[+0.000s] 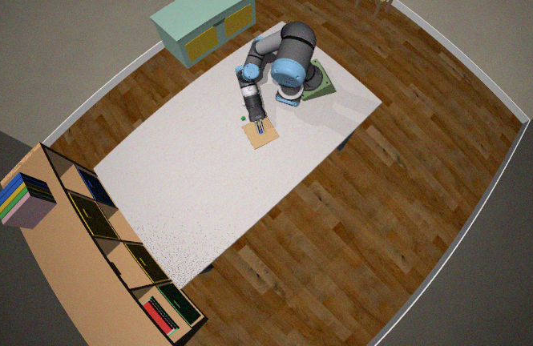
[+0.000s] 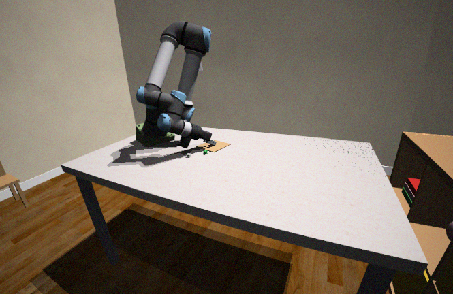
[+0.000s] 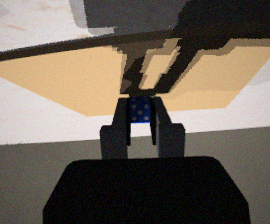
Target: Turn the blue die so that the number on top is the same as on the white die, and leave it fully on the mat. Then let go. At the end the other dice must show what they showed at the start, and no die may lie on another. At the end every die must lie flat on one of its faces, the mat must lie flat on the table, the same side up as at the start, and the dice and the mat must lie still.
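Note:
My gripper [image 3: 139, 111] is shut on the blue die [image 3: 142, 110], which shows between the two dark fingers in the wrist view. The gripper lies nearly level over the tan mat [image 1: 260, 134] and holds the die just above it, as seen in the overhead view [image 1: 260, 130]. In the side view the fingertips [image 2: 212, 142] hover over the middle of the mat [image 2: 215, 145]. The white die [image 2: 187, 155] lies on the table in front of the mat, in the arm's shadow. I cannot read any die's top number.
A green die [image 1: 242, 118] lies on the table just off the mat's left side; it also shows in the side view [image 2: 205, 152]. The arm's green base [image 1: 317, 83] stands behind the mat.

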`<state>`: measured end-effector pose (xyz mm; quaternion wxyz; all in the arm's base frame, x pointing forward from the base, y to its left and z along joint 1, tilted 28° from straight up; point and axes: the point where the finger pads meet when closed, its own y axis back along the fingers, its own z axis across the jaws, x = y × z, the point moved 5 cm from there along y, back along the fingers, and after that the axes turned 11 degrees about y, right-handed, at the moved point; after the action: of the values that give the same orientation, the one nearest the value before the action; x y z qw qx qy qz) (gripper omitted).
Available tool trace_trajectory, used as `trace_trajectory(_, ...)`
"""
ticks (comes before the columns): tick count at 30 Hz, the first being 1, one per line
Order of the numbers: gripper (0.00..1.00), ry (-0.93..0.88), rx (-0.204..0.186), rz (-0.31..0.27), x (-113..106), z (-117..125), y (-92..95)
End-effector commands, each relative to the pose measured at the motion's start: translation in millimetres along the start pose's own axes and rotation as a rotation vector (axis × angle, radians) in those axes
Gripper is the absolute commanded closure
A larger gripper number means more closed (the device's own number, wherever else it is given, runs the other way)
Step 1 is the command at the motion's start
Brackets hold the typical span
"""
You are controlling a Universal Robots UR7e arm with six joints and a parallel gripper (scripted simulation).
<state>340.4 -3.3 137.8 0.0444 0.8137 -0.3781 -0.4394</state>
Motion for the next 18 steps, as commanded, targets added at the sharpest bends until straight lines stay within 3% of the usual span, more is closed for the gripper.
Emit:
trace_trajectory(1,0.66,-0.004,0.000,-0.004,-0.3,1.2,-1.3)
trace_trajectory(10,0.66,-0.004,0.000,-0.004,-0.3,1.2,-1.3)
trace_trajectory(11,0.60,-0.004,0.000,-0.004,-0.3,1.2,-1.3)
trace_trajectory(15,0.60,-0.004,0.000,-0.004,-0.3,1.2,-1.3)
trace_trajectory(16,0.54,-0.004,0.000,-0.004,-0.3,1.2,-1.3)
trace_trajectory(18,0.54,-0.004,0.000,-0.004,-0.3,1.2,-1.3)
